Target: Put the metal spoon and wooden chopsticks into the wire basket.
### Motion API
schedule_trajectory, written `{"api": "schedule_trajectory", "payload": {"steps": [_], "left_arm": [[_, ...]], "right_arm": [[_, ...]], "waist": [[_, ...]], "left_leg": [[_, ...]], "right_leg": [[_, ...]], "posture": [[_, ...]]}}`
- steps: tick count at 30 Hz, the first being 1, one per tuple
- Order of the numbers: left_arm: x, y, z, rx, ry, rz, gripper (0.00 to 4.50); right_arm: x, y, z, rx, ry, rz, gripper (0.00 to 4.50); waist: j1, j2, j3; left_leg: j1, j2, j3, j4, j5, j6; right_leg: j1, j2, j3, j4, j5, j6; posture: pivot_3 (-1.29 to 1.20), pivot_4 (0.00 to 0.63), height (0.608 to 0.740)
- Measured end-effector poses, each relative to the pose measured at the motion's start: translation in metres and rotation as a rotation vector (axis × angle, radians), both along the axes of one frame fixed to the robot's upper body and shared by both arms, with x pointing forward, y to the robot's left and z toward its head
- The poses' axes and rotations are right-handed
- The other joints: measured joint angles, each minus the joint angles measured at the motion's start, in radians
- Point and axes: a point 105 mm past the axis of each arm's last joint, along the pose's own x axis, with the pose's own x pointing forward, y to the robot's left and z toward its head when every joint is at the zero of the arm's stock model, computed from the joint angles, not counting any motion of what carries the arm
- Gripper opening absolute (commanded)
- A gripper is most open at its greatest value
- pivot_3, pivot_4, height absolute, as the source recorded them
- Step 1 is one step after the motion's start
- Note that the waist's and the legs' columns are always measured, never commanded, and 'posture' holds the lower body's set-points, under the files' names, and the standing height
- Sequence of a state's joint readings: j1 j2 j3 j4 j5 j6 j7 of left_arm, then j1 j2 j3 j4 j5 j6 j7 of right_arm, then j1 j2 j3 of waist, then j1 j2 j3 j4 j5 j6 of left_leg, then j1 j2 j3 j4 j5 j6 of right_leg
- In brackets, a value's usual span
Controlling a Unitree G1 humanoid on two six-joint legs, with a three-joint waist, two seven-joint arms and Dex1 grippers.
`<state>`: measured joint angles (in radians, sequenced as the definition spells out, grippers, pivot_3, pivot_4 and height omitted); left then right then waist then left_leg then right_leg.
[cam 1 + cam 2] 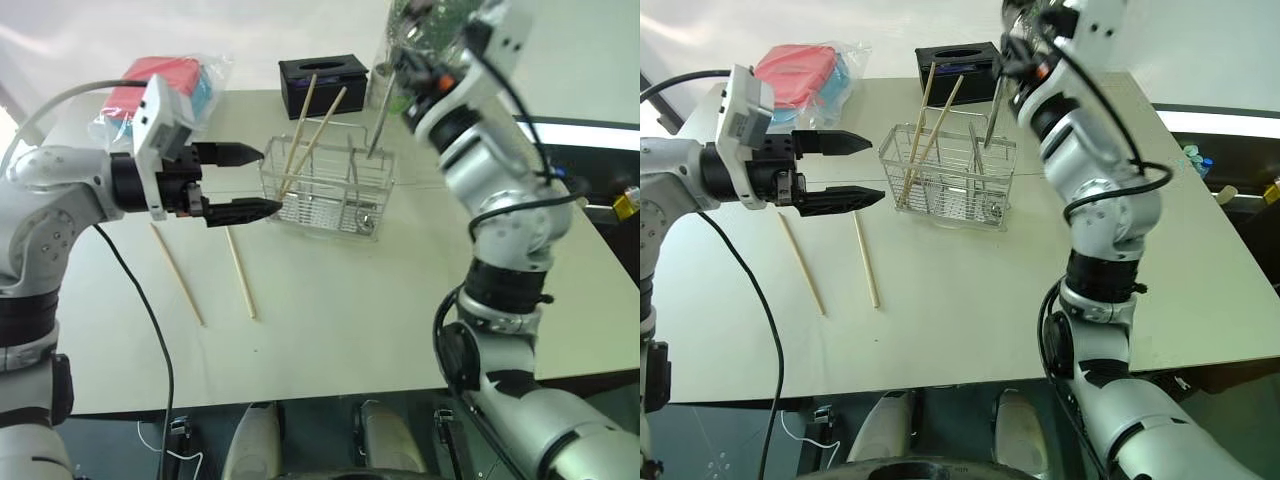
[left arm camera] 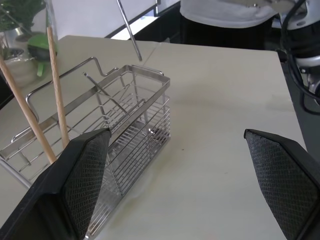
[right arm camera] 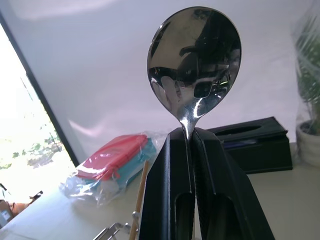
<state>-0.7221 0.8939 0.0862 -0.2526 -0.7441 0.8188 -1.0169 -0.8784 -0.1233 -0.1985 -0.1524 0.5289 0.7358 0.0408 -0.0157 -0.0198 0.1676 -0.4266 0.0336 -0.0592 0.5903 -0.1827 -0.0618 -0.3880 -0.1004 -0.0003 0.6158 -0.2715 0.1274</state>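
A pale surface (image 1: 400, 300) fills the middle of the room, with a bright window off to one side. On it sits the wire basket (image 1: 325, 190). 2 wooden chopsticks (image 1: 300, 125) lean in the basket's left part. 2 more chopsticks (image 1: 240, 272) lie flat on the surface, just in front of the basket on its left side. A black tissue box (image 1: 322, 82) sits behind the basket, and a clear bag with red and blue things (image 1: 165, 85) lies near the far left corner.

The right gripper (image 3: 192, 137) is pinched tight on the metal spoon (image 3: 195, 62), right under its shiny round bowl. The spoon's thin handle (image 1: 378, 125) hangs down with its tip over the right end of the basket. The left gripper (image 1: 245, 182) is spread wide with nothing in it, up in the air just left of the basket.

I think the spoon is about to go in. To do it well, the arm should keep the handle straight over 1 of the right-hand pockets, lower it until the tip is well inside the wires, and only then let go, so it does not catch the rim or bounce out.

I cannot see any words or labels to read.
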Motion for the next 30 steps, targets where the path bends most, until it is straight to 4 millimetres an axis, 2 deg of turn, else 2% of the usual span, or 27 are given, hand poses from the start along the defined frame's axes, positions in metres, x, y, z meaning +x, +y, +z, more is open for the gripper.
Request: {"api": "schedule_trajectory", "payload": {"steps": [3, 7, 12, 16, 22, 28, 30], "left_arm": [[0.000, 0.000, 0.000, 0.001, -0.001, 0.003, 4.50], [0.001, 0.001, 0.001, -0.003, -0.006, 0.016, 4.50], [0.001, 0.001, 0.002, -0.006, -0.009, 0.023, 4.50], [0.002, 0.001, 0.002, -0.010, -0.009, 0.026, 4.50], [0.002, 0.002, 0.003, -0.012, -0.010, 0.031, 4.50], [0.004, 0.001, 0.010, -0.013, -0.041, 0.036, 4.50], [0.006, 0.003, 0.009, -0.016, -0.037, 0.053, 4.50]], "right_arm": [[0.007, 0.007, -0.033, -0.042, 0.043, 0.005, 0.03], [0.017, 0.003, -0.063, -0.089, 0.071, -0.027, 0.03], [0.022, -0.002, -0.066, -0.099, 0.021, -0.062, 0.03], [0.024, -0.003, -0.067, -0.087, 0.013, -0.072, 1.49], [0.025, -0.010, -0.068, -0.074, 0.029, -0.105, 4.43], [0.028, -0.017, -0.068, -0.054, 0.068, -0.108, 4.43], [0.026, -0.020, -0.060, -0.013, 0.076, -0.061, 4.43]], "waist": [[-0.001, 0.000, 0.000], [-0.002, 0.000, 0.000], [-0.003, 0.000, 0.000], [-0.004, -0.001, 0.000], [-0.003, -0.001, 0.000], [-0.001, 0.000, 0.000], [-0.001, 0.001, 0.000]], "left_leg": [[0.000, 0.000, 0.000, 0.000, 0.000, 0.000], [0.000, 0.000, 0.000, 0.000, 0.000, 0.000], [0.001, 0.000, 0.000, 0.000, 0.000, 0.000], [0.001, 0.000, 0.000, 0.000, 0.000, 0.000], [0.001, 0.000, 0.000, 0.000, 0.000, 0.000], [0.001, 0.000, 0.000, 0.001, 0.000, 0.000], [0.001, 0.000, 0.000, 0.000, 0.000, 0.000]], "right_leg": [[0.000, 0.000, 0.000, 0.000, 0.000, -0.001], [0.000, 0.000, 0.000, 0.000, 0.000, 0.000], [0.000, 0.000, 0.000, 0.001, 0.000, 0.001], [0.000, 0.000, 0.000, 0.001, 0.000, 0.001], [0.000, 0.000, 0.000, 0.001, 0.000, 0.001], [0.001, 0.000, 0.000, 0.001, 0.000, 0.000], [0.000, 0.000, 0.000, 0.001, 0.001, 0.001]], "posture": [[0.00, 0.150, 0.710], [0.00, 0.150, 0.710], [0.00, 0.150, 0.710], [0.00, 0.150, 0.710], [0.00, 0.150, 0.710], [0.00, 0.150, 0.710], [0.00, 0.150, 0.710]]}}
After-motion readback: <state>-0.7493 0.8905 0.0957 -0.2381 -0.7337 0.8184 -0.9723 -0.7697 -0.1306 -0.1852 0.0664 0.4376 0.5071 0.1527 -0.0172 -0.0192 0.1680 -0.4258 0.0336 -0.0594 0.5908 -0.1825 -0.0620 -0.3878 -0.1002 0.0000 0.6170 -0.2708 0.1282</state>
